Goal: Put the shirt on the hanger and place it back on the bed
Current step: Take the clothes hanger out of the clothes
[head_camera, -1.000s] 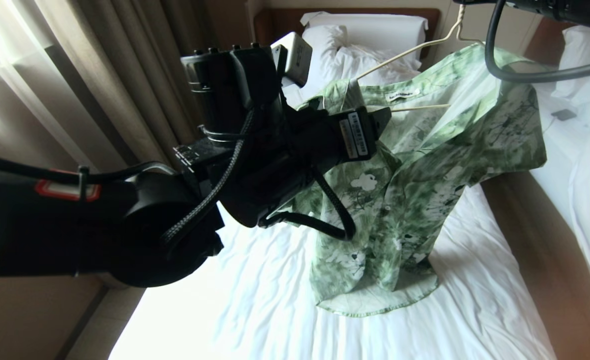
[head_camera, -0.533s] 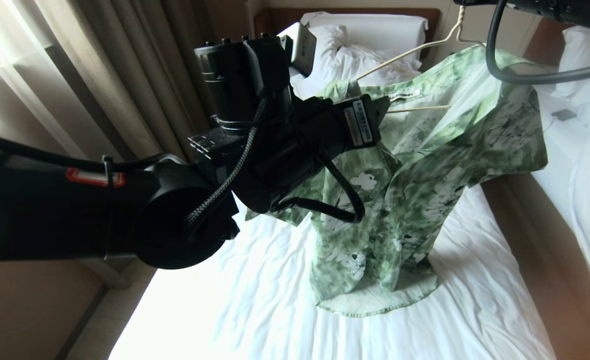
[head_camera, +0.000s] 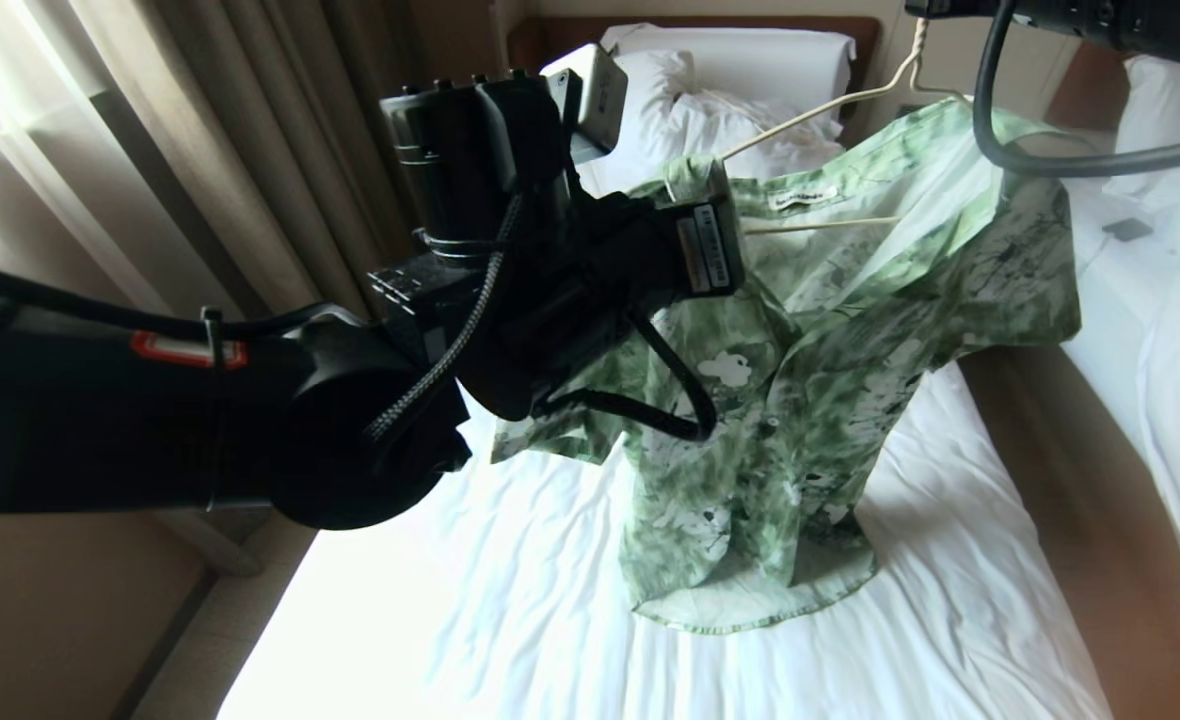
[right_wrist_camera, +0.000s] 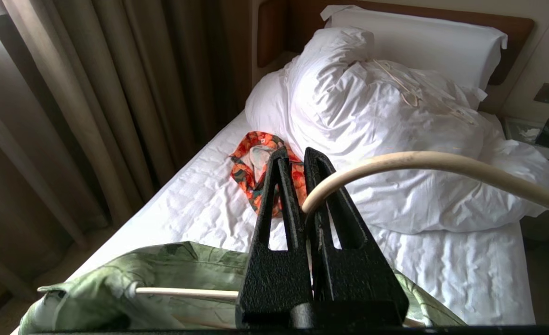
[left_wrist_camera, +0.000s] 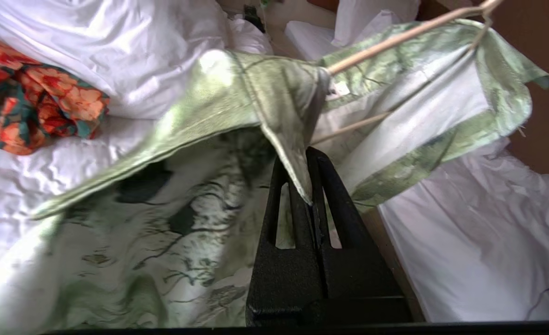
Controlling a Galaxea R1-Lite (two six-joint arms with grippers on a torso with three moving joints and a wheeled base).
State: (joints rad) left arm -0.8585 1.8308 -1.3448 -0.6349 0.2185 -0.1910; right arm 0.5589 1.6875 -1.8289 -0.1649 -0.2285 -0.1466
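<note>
**Shirt Held Up on Its Hanger Above the Bed**

Hanging above the bed (head_camera: 550,620), the shirt (head_camera: 830,360) is draped partly over the hanger (head_camera: 820,105), with its lower hem resting on the wrinkled white sheet. The green fabric sits over the hanger's right shoulder; the left side of the wire frame runs bare from the neck down toward the collar, and the bottom bar shows across the shirt's white inside.

The left gripper (left_wrist_camera: 308,195) reaches in from the left side of the scene to the shirt's left collar and shoulder area. Its fingers are pressed together on a fold of the green fabric near the collar edge, which is pinched between the two black tips.

The right gripper (right_wrist_camera: 303,204) is high at the far right, at the upper edge of the head view. Its fingers are closed on the cream hook of the hanger, whose curved end passes between the tips, so the hanger and shirt hang from it.

At the far end of the bed lie a white pillow (right_wrist_camera: 418,37) against the dark headboard (right_wrist_camera: 442,11) and a bunched duvet (right_wrist_camera: 395,130). A small orange-and-teal garment (right_wrist_camera: 251,158) lies on the sheet just beside the duvet. Brown curtains (head_camera: 250,150) hang along the left. A second white bed (head_camera: 1170,300) stands to the right, apart from the first.
</note>
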